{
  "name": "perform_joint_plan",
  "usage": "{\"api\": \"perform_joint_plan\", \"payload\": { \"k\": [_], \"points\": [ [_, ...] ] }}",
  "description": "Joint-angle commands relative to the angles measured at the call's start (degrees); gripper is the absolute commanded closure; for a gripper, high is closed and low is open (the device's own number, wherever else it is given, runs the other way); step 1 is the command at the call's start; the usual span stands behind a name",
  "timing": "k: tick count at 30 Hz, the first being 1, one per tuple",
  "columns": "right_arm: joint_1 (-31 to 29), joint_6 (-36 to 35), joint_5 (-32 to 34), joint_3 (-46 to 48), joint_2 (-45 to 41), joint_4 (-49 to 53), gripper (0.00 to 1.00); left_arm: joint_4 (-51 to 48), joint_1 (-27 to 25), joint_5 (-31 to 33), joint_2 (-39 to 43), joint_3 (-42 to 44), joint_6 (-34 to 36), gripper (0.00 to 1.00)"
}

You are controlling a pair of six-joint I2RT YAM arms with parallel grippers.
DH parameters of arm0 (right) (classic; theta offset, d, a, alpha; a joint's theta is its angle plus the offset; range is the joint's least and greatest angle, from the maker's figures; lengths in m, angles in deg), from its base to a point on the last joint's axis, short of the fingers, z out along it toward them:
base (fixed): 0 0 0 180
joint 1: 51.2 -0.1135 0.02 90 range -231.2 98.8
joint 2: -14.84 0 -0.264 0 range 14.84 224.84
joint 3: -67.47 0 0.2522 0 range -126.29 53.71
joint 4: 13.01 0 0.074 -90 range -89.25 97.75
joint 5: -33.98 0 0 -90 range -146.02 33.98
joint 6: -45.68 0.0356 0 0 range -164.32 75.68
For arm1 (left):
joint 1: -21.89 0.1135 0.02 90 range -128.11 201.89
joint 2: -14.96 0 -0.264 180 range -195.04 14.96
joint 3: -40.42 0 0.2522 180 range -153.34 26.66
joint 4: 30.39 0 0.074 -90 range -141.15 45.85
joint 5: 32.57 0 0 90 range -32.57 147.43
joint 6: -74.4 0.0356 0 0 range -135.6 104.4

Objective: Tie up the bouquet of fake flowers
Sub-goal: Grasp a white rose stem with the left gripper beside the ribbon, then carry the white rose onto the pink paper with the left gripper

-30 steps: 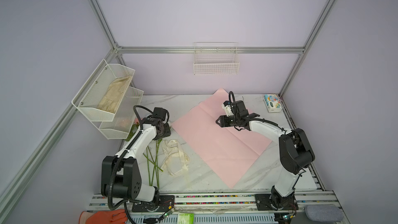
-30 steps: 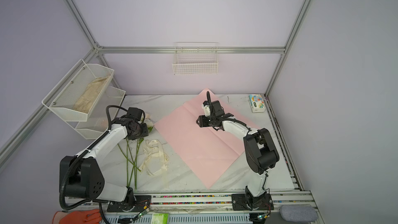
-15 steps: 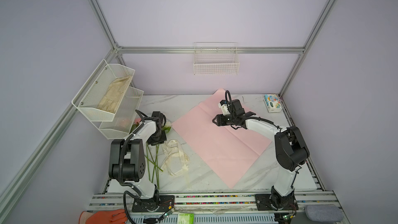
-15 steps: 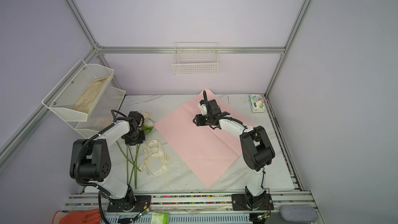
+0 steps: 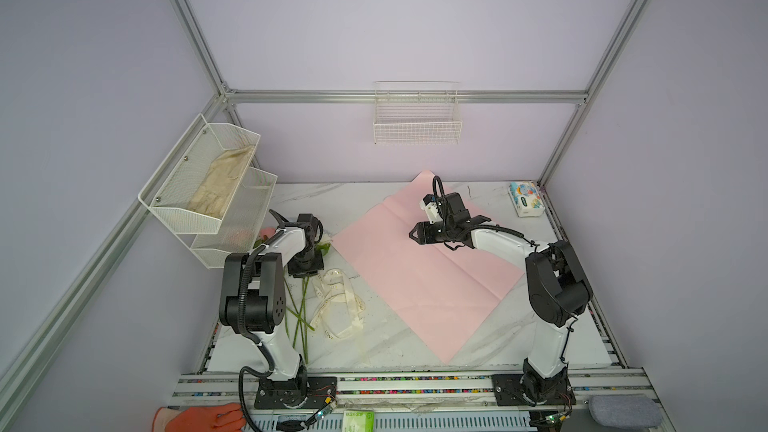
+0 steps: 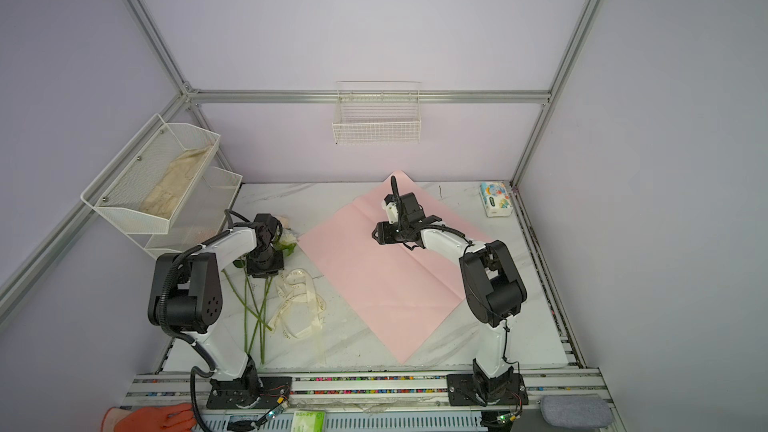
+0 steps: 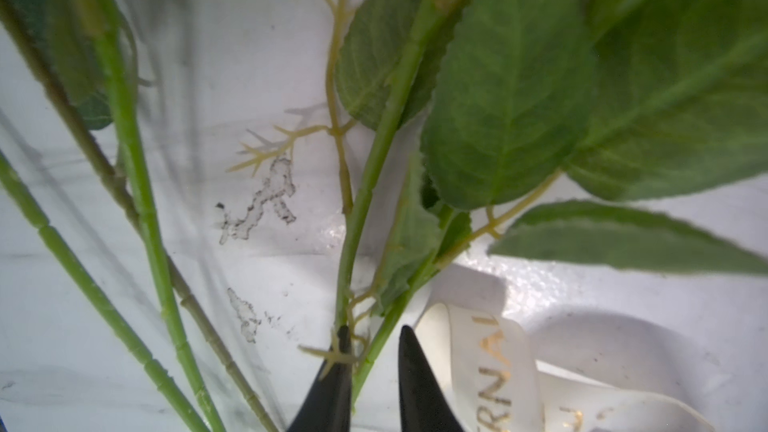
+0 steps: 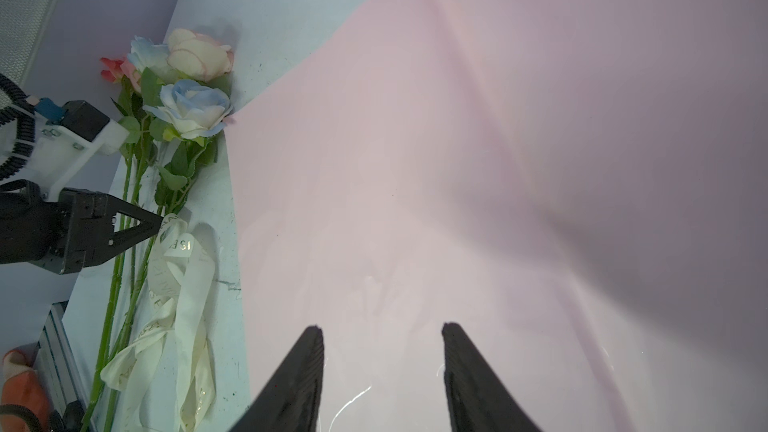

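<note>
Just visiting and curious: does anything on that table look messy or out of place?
The cream ribbon lies in a loose tangle beside the bouquet, whose stems splay and cross instead of bunching; nothing looks spilled.

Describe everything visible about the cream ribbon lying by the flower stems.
The ribbon is a long cream band, satin-looking, printed with gold letters. It lies loose and untied in tangled loops on the white marble tabletop, between the bouquet's green stems and the pink paper sheet. Its outer loops meet some stems, and it stays clear of the paper. The left gripper hangs at the loop nearest the blooms; contact cannot be told.
</note>
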State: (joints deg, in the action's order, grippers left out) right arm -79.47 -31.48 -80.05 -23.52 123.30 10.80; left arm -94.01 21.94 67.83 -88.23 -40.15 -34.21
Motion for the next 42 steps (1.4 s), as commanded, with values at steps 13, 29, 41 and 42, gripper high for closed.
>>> {"api": "perform_joint_plan", "payload": {
  "k": [13,29,41,42],
  "points": [
    [-0.17,-0.08,0.03,-0.79,1.10,2.09,0.50,1.38,0.51,-3.06,-2.24,-2.73,3.33,0.83],
    [-0.17,0.86,2.01,0.01,-1.75,0.47,0.49,-3.52,0.31,-7.88,17.16,-7.31,8.23,0.92],
    [-0.20,10.64,-3.02,4.55,-5.89,-14.47,0.49,5.91,-1.08,-33.56,24.33,-9.72,-3.54,0.95],
    [0.02,12.11,1.71,4.56,-6.59,-13.20,0.49,8.68,-2.22,-35.62,23.35,-9.70,-5.28,0.96]
  ]
}}
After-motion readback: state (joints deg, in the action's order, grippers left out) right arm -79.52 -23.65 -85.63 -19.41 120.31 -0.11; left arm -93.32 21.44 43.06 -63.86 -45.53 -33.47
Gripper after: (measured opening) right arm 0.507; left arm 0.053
